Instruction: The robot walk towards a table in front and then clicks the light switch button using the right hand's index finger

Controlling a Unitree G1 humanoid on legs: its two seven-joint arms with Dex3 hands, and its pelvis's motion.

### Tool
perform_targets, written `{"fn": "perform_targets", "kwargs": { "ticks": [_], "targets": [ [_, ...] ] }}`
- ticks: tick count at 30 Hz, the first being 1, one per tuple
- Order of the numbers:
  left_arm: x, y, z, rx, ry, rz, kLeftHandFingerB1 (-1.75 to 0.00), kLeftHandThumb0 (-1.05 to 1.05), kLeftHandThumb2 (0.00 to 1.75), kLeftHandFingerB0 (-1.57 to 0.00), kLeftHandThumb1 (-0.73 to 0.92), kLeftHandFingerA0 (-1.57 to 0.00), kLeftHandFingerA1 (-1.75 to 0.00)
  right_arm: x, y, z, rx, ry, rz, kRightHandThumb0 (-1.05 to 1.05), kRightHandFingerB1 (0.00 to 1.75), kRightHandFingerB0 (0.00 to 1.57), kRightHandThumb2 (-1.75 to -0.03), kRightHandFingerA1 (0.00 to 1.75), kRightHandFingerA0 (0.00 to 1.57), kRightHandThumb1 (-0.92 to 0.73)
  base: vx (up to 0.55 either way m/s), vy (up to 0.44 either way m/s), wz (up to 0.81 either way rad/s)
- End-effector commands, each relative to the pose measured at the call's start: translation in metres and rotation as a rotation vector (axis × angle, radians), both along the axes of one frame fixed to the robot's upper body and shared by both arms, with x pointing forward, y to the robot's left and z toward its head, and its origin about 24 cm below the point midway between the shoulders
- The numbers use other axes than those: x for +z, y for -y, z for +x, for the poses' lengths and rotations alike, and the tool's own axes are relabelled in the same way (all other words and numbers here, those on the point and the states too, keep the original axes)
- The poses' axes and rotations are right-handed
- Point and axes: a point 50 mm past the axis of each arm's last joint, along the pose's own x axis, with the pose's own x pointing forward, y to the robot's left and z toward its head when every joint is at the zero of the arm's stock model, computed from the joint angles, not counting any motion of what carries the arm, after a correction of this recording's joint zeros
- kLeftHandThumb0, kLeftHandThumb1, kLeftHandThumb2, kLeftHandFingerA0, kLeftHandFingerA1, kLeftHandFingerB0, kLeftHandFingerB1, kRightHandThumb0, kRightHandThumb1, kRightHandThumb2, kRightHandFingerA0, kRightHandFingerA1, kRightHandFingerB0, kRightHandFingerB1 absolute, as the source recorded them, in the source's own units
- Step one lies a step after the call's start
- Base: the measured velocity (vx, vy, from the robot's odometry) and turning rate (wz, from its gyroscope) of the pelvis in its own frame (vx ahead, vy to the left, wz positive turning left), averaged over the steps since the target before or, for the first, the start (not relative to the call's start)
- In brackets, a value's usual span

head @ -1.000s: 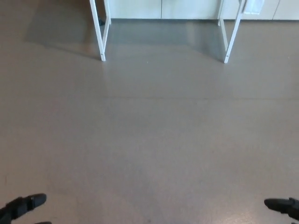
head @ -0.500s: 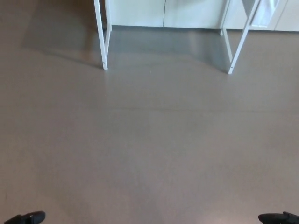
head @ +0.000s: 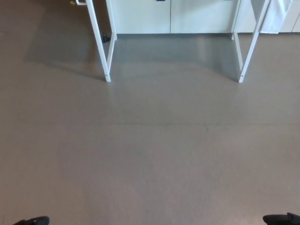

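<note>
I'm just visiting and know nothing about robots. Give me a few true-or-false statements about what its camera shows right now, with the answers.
1. White table legs stand at the top of the view. True.
2. The light switch is in plain sight. False: no switch shows, only the legs, floor and pale cabinets behind.
3. The right hand is touching a table leg. False: it is only a dark tip at the bottom edge, far from the legs.
4. The left hand barely shows at the bottom edge. True.
5. A box lies on the floor between robot and table. False: nothing lies there.
</note>
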Motion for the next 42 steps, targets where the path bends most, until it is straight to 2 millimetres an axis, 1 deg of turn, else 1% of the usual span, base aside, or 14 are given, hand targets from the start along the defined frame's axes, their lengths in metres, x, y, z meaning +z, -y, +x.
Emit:
{"fn": "perform_targets", "kwargs": {
  "ticks": [1, 7, 9, 12, 18, 22, 28, 30, 36, 42],
  "targets": [
    [0.0018, -0.0038, -0.0010, -0.008, 0.004, 0.032, -0.50, -0.01, 0.91, -0.18, 0.51, -0.33, -0.58, 0.0006, 0.0013, -0.0012, 0.007, 0.006, -0.004, -0.19, 0.51, 0.56, -0.55, 0.62, 0.72, -0.61, 0.23, 0.108, -0.14],
    [0.0012, -0.0039, -0.0007, -0.011, 0.004, 0.031, -0.51, -0.01, 0.91, -0.18, 0.51, -0.34, -0.58, 0.0015, 0.0009, -0.0003, 0.018, 0.011, -0.009, -0.18, 0.51, 0.56, -0.55, 0.61, 0.72, -0.61, 0.31, 0.257, -0.25],
    [0.0021, -0.0030, -0.0008, -0.019, 0.006, 0.036, -0.50, -0.01, 0.92, -0.18, 0.52, -0.32, -0.57, 0.0015, 0.0008, -0.0003, 0.015, 0.009, -0.007, -0.19, 0.51, 0.56, -0.55, 0.62, 0.72, -0.61, 0.28, 0.148, 0.03],
    [0.0032, -0.0020, -0.0010, -0.020, 0.008, 0.031, -0.50, 0.00, 0.92, -0.17, 0.52, -0.33, -0.58, 0.0014, 0.0006, 0.0000, 0.011, 0.008, -0.012, -0.19, 0.51, 0.57, -0.55, 0.63, 0.74, -0.61, 0.27, 0.095, 0.06],
    [0.0009, -0.0030, -0.0007, -0.027, 0.009, 0.043, -0.51, -0.02, 0.91, -0.19, 0.50, -0.34, -0.58, 0.0018, 0.0005, 0.0001, 0.025, 0.014, -0.020, -0.18, 0.52, 0.58, -0.55, 0.63, 0.74, -0.61, 0.28, -0.063, 0.13],
    [0.0011, -0.0036, -0.0013, -0.021, 0.009, 0.050, -0.51, -0.02, 0.90, -0.20, 0.49, -0.36, -0.59, 0.0005, 0.0003, 0.0006, 0.033, 0.019, -0.027, -0.17, 0.53, 0.60, -0.57, 0.65, 0.77, -0.59, 0.38, -0.181, 0.45],
    [0.0014, -0.0038, -0.0018, -0.025, 0.009, 0.043, -0.51, -0.02, 0.90, -0.19, 0.49, -0.35, -0.59, 0.0011, -0.0009, 0.0011, 0.036, 0.022, -0.025, -0.18, 0.53, 0.60, -0.57, 0.66, 0.77, -0.59, 0.30, -0.080, -0.05],
    [0.0004, -0.0051, -0.0010, -0.023, 0.014, 0.041, -0.51, -0.02, 0.90, -0.19, 0.48, -0.35, -0.59, 0.0011, -0.0014, 0.0022, 0.035, 0.020, -0.026, -0.17, 0.53, 0.60, -0.57, 0.65, 0.76, -0.60, 0.29, 0.066, -0.20],
    [0.0016, -0.0044, -0.0015, -0.029, 0.011, 0.045, -0.51, 0.00, 0.90, -0.19, 0.50, -0.35, -0.59, 0.0016, -0.0022, 0.0019, 0.044, 0.023, -0.034, -0.18, 0.53, 0.60, -0.56, 0.65, 0.77, -0.60, 0.38, 0.128, -0.37],
    [0.0031, -0.0028, -0.0009, -0.028, 0.013, 0.045, -0.51, 0.01, 0.91, -0.19, 0.50, -0.35, -0.59, 0.0019, -0.0026, 0.0023, 0.045, 0.025, -0.032, -0.17, 0.53, 0.59, -0.56, 0.66, 0.78, -0.59, 0.34, 0.116, 0.04]
  ]
}}
